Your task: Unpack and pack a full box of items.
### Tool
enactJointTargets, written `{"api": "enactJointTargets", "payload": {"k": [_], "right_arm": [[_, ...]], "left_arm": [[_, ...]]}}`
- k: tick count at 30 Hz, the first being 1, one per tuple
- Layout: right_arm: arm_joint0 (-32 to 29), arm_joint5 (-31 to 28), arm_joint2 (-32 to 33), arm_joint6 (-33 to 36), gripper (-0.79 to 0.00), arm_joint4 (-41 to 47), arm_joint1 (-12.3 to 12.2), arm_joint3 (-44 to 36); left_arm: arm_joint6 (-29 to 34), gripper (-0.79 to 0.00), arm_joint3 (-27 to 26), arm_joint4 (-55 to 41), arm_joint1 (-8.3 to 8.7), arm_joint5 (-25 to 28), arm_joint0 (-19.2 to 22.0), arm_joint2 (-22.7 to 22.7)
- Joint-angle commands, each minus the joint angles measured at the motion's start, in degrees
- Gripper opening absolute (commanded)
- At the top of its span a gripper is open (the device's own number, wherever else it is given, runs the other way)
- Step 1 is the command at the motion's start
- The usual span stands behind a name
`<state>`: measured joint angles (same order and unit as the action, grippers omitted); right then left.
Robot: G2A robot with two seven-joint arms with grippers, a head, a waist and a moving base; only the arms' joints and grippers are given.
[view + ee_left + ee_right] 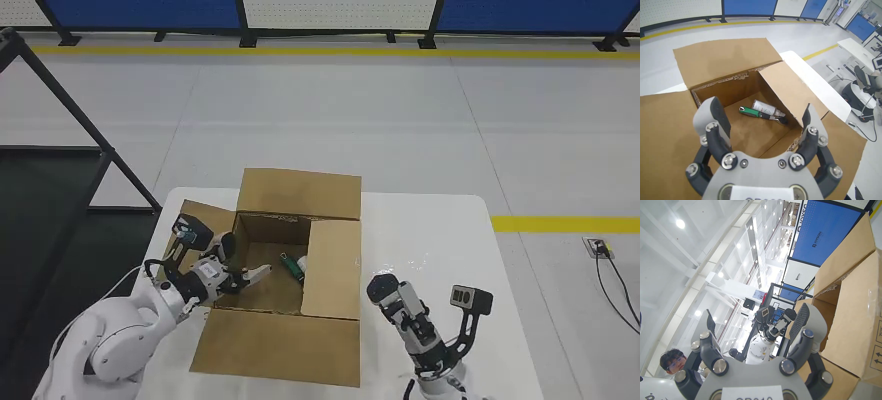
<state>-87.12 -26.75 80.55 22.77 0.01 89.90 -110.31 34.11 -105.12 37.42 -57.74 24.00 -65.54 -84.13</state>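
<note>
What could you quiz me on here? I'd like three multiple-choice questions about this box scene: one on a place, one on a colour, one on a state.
1. Where do the tool and the bottle lie?
A. on a flap
B. on the floor of the cardboard box
C. in a gripper

2. What colour is the tool's handle?
A. green
B. red
C. yellow

3. How is the left gripper?
A. shut on the bottle
B. shut, empty
C. open

Answers:
1 B: both lie side by side on the box's bottom.
2 A: the handle is green with a dark grip.
3 C: its fingers stand wide apart above the box, holding nothing.
</note>
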Motion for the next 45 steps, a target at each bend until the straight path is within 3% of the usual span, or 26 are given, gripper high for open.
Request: {"api": "enactJointTargets", "payload": {"k": [1,8,18,23,31,37,41,45], "right_arm": [[0.3,0.2,-0.5,0.2,0.0,-0.6,-0.1,-0.4],[-1.8,-3.4,0.5,3.6,0.0,-1.9,-1.1,-1.3],[-6.8,-7.5,4.2,4.6,0.0,0.5,-2.5,-1.7],[-8.0,-8.0,4.7,5.0,0.0,0.2,-3.1,-2.3],[-7.8,-7.2,4.2,6.1,0.0,-1.4,-3.9,-3.1],[-6.8,-6.7,4.7,4.0,0.0,-1.3,-4.4,-2.7],[-6.3,-4.7,5.3,-1.6,0.0,-6.0,-4.4,-2.8],[-6.7,-4.9,6.1,-2.8,0.0,-6.2,-4.7,-3.3]], "left_arm": [[0.9,0.0,1.2,-4.7,-0.15,-0.1,0.3,0.8],[13.7,0.0,8.2,-22.6,-0.89,-1.8,8.5,7.8],[22.1,0.0,20.0,-29.7,-3.4,-12.7,21.3,20.0],[25.2,0.0,25.9,-34.9,-4.6,-14.0,25.6,23.4],[27.3,0.0,32.9,-42.8,-6.21,-10.5,30.3,26.4],[26.3,0.0,32.6,-43.4,-6.27,-8.2,31.0,25.8],[26.1,0.0,29.8,-43.8,-5.77,-7.6,29.9,24.0],[25.7,0.0,26.5,-43.9,-5.43,-7.8,29.2,22.8]]}}
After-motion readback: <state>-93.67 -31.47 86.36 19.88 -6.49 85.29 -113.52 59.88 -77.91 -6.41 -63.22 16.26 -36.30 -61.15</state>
